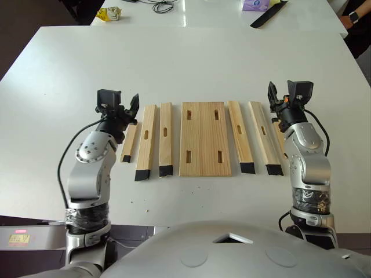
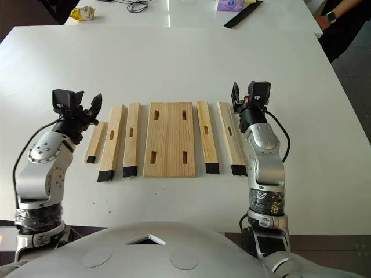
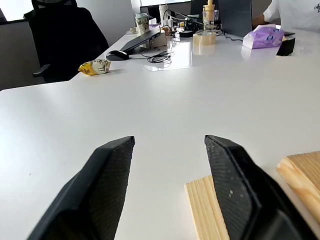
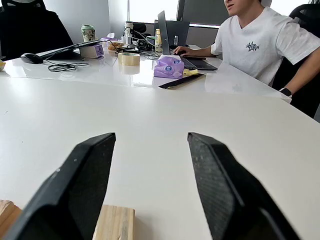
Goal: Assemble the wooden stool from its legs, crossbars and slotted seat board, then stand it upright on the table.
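Parts all flat on the white surface (image 1: 203, 63), nothing joined yet.

- seat board (image 1: 203, 139) lies in the middle, four slots showing, long side running near-far.
- left inner leg (image 1: 166, 139) and left outer leg (image 1: 146, 142) lie just left of the board, side by side. One slot each, black tips at the near ends.
- right inner leg (image 1: 239, 136) and right outer leg (image 1: 264, 138) mirror that layout on the right, fanned slightly outward toward the near end.
- short left crossbar (image 1: 128, 143) lies outside the left outer leg.
- a short right piece (image 1: 279, 143) lies outside the right outer leg, partly hidden by the right arm. Looks like the second crossbar, can't confirm.

left claw (image 3: 170, 141): fingers about half open, holding nothing. It hovers well above the far end of the left crossbar, and in the wrist view the wood end lies under one finger.

right claw (image 4: 152, 136): also about half open and empty, over the far ends of the right-hand pieces. A wood end shows between its fingers in the wrist view.

Far side, on the neighbouring desk: yellow crumpled wrapper (image 1: 109, 14) and purple pack (image 1: 255, 4).
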Controlling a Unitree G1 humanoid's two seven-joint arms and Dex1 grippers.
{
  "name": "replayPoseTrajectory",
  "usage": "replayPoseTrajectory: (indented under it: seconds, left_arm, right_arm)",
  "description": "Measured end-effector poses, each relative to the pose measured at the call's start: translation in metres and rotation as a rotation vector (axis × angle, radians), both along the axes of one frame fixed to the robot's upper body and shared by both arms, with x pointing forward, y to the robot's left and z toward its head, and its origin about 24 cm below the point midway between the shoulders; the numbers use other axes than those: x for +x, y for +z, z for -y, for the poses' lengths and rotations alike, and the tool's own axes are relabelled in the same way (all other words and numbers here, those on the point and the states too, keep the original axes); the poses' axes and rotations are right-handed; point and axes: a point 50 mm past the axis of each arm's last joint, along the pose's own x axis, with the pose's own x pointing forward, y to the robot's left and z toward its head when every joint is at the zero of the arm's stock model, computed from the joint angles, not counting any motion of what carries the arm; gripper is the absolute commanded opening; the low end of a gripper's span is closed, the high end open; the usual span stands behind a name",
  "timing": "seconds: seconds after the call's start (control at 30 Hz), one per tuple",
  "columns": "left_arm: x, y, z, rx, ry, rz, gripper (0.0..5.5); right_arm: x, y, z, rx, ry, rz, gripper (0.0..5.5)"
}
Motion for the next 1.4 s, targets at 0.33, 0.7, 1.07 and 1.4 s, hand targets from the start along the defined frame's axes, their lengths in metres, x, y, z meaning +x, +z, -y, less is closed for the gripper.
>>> replayPoseTrajectory:
  seconds: [0.33,0.7,1.07,1.4]
  left_arm:
    - [-0.016,0.023,-0.018,-0.097,-0.047,-0.374,2.62]
    - [-0.031,0.013,-0.02,-0.109,-0.081,-0.649,2.62]
    - [-0.04,0.01,-0.014,-0.041,-0.162,-0.684,2.62]
    - [-0.047,-0.003,-0.014,-0.038,-0.151,-0.713,2.62]
  right_arm:
    - [-0.031,-0.014,0.002,0.036,-0.133,-0.039,2.7]
    - [-0.031,-0.012,0.004,0.027,-0.15,-0.031,2.7]
    - [-0.034,-0.013,0.003,0.033,-0.16,-0.03,2.7]
    - [-0.034,-0.012,0.004,0.027,-0.156,-0.029,2.7]
